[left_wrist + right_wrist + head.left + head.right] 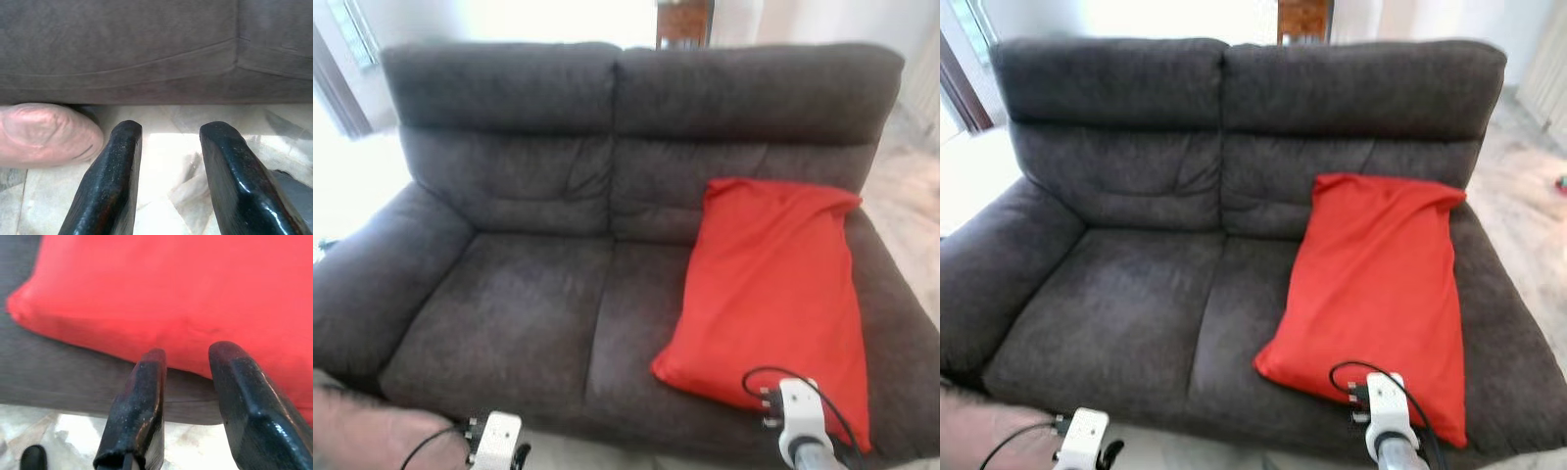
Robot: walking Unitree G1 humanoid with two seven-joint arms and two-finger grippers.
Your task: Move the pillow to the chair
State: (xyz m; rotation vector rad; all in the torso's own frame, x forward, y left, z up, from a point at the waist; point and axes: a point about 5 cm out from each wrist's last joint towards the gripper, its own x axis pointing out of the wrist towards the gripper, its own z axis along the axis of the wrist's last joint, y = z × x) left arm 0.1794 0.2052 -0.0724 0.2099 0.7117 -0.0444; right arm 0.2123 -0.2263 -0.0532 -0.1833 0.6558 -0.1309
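Observation:
A red pillow [773,294] lies on the right seat of a dark grey two-seat sofa [529,313], its top leaning against the backrest. My right gripper [188,352] is open, low in front of the sofa. Its fingertips [152,363] sit just short of the pillow's [186,289] front edge, with nothing between them. The right wrist [800,416] shows below the pillow's lower corner. My left gripper [166,129] is open and empty, held low over the pale floor before the sofa's base [146,54]. Its wrist [494,441] is at the sofa's front left.
A pinkish rounded object [362,431] lies on the floor by the sofa's front left corner, close to my left fingers [115,161]. A wooden piece of furniture [683,22] stands behind the sofa. Pale marbled floor [1528,196] runs along the sofa's right side.

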